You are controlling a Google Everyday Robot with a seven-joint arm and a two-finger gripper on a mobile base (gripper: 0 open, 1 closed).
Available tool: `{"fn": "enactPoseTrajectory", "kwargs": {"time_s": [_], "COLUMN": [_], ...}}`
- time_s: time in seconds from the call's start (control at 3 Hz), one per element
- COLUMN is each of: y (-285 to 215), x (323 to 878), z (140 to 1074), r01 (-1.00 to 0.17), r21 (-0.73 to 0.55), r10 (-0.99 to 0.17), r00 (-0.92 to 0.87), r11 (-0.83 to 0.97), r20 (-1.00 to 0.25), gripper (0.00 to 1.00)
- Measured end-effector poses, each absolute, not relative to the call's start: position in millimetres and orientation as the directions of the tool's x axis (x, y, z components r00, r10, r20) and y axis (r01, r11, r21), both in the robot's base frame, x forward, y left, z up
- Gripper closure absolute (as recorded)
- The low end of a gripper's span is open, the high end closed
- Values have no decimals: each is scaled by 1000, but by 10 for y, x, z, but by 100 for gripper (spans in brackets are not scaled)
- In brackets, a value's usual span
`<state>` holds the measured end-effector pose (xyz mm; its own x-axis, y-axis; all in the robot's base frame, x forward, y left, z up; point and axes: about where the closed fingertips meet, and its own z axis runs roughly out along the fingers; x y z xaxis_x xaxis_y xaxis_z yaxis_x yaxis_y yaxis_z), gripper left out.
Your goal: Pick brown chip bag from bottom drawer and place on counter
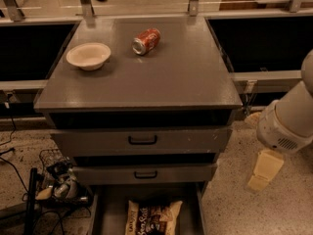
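Observation:
The brown chip bag (151,218) lies flat in the open bottom drawer (109,213) at the lower edge of the camera view, its dark middle with white lettering facing up. The grey counter (166,77) tops the drawer cabinet above it. My gripper (258,180) hangs from the white arm (288,121) to the right of the cabinet, above the floor. It is well right of the bag and higher than it, and touches nothing.
A red soda can (146,41) lies on its side on the counter, with a pale bowl (88,56) to its left. Two upper drawers with black handles (142,140) are closed. Cables and a wire rack (61,180) sit on the floor at left. Black bays flank the counter.

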<state>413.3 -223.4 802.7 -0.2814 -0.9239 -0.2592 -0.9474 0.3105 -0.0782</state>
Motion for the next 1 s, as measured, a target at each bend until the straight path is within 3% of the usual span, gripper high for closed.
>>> {"fn": "enactPoseTrajectory", "kwargs": {"time_s": [0.33, 1.0], "y": [-2273, -2153], "x": [4119, 4067], "z": [7547, 7405], "r01": [-917, -957], "r21": [-138, -85], "r10": [-906, -918], "r00": [-331, -237], "r11": [375, 276], "r20": [-262, -317], "gripper": [0, 0]}}
